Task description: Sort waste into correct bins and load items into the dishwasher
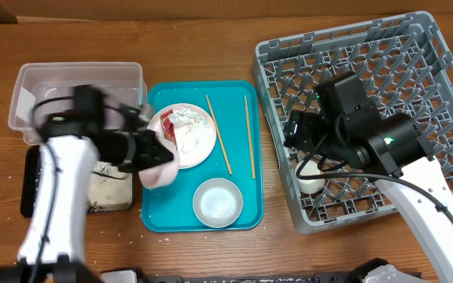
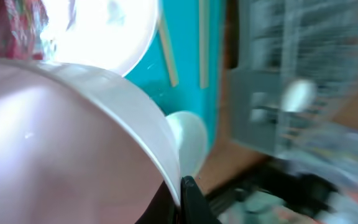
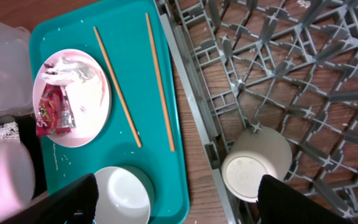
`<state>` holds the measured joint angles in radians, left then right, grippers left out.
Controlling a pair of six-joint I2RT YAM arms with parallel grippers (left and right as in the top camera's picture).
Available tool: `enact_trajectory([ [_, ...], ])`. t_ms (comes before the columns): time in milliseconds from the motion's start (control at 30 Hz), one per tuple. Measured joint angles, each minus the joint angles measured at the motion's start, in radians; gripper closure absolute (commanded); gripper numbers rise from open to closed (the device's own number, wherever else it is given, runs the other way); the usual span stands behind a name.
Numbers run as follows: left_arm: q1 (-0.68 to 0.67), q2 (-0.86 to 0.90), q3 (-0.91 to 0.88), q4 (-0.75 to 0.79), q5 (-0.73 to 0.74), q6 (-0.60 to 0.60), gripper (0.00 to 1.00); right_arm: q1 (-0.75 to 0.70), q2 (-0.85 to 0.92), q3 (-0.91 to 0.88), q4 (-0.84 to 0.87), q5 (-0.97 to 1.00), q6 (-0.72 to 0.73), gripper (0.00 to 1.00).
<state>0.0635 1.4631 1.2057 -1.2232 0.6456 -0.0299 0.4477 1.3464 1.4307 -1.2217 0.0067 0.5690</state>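
Our left tool [image 1: 136,149] pinches the rim of a pale pink bowl [image 1: 159,162], with one dark finger [image 2: 191,199] showing against its edge in the wrist view. The bowl hangs tipped on its side over the seam between the black tray [image 1: 28,189], where rice [image 1: 108,192] lies, and the teal serving tray [image 1: 238,98]. We judge it bound for the teal tray, beside the white bowl. So we should lower it clear of the plate [image 1: 203,141], the red wrapper [image 1: 169,132] and the chopsticks [image 1: 219,135], moving unhurried, since a rim pinch can slip. Our right tool [image 3: 182,200] hangs spread and empty over the rack near the white cup [image 3: 257,165].
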Motion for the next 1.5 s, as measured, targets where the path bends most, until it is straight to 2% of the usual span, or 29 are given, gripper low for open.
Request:
enact_trajectory([
  [100,-0.199,-0.038,0.003,-0.041,-0.277,-0.233,0.96,0.000,0.000,0.000,-0.003,0.001,0.000,0.16],
  [200,-0.337,-0.037,-0.023,-0.059,-0.462,-0.391,0.96,0.000,0.000,0.000,-0.011,0.000,0.000,0.16],
  [300,-0.411,-0.037,-0.084,-0.052,-0.584,-0.519,0.96,0.000,0.000,0.000,-0.013,0.001,0.000,0.15],
  [400,-0.423,-0.035,-0.160,0.030,-0.642,-0.603,0.96,0.000,0.000,0.000,-0.014,0.001,-0.001,0.15],
  [567,-0.446,-0.032,-0.303,0.303,-0.538,-0.628,0.96,0.000,0.000,0.000,-0.013,0.001,0.000,0.16],
  [633,-0.480,-0.027,-0.348,0.355,-0.502,-0.646,0.95,0.000,0.000,0.000,-0.014,0.001,0.000,0.15],
  [700,-0.507,-0.021,-0.364,0.370,-0.486,-0.656,0.84,0.000,0.000,0.000,-0.017,0.001,0.000,0.15],
  [800,-0.529,-0.004,-0.369,0.378,-0.463,-0.671,0.51,0.000,0.000,0.000,-0.020,0.001,0.000,0.15],
  [933,-0.526,0.003,-0.328,0.248,-0.478,-0.682,0.38,0.000,0.000,0.000,-0.020,0.001,0.000,0.15],
  [1000,-0.525,0.011,-0.255,0.150,-0.517,-0.683,0.23,0.000,0.000,0.000,-0.021,0.000,-0.001,0.15],
  [1033,-0.521,0.012,-0.165,0.106,-0.558,-0.682,0.19,0.000,0.000,0.000,-0.020,0.000,0.000,0.15],
  [1133,-0.519,0.012,-0.030,0.123,-0.633,-0.667,0.16,0.000,0.000,0.000,-0.019,0.001,0.000,0.15],
  [1200,-0.519,0.011,0.026,0.195,-0.688,-0.646,0.18,0.000,0.000,0.000,-0.020,0.000,0.000,0.15],
  [1367,-0.509,0.045,0.026,0.392,-0.834,-0.573,0.16,0.000,0.000,0.000,-0.020,0.001,-0.001,0.11],
  [1500,-0.484,0.200,0.025,0.552,-0.881,-0.499,0.13,0.000,0.000,0.000,-0.019,0.001,-0.001,0.11],
])
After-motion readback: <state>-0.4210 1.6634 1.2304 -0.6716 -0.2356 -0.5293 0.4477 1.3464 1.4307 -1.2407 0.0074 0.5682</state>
